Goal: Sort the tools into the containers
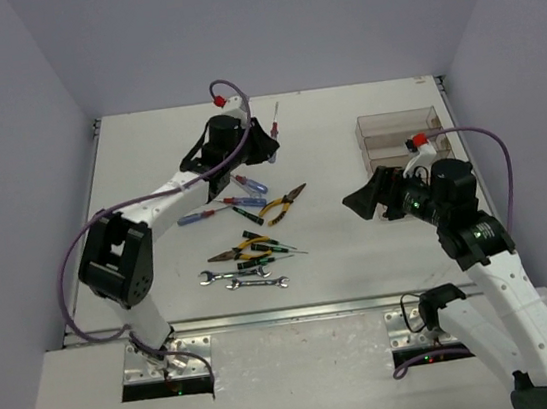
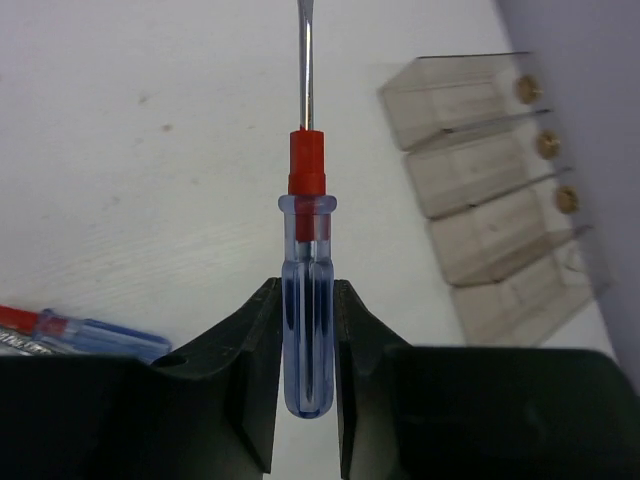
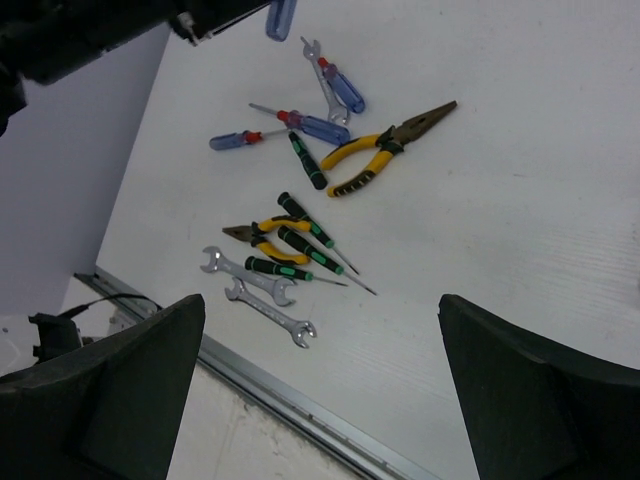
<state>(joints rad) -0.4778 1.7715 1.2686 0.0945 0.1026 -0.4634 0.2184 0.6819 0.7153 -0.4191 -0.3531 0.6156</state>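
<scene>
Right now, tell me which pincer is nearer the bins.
Right. The right pincer hangs on the near side of the bins; the left pincer, gripping a screwdriver, is farther off to their left.

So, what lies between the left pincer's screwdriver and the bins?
Nothing: only bare table separates the screwdriver from the bins, shown clearest in the left wrist view.

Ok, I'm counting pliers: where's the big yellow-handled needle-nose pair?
Top view, centre: the yellow-handled pliers lie just right of the blue-handled screwdrivers, beyond the green-handled ones.
</scene>
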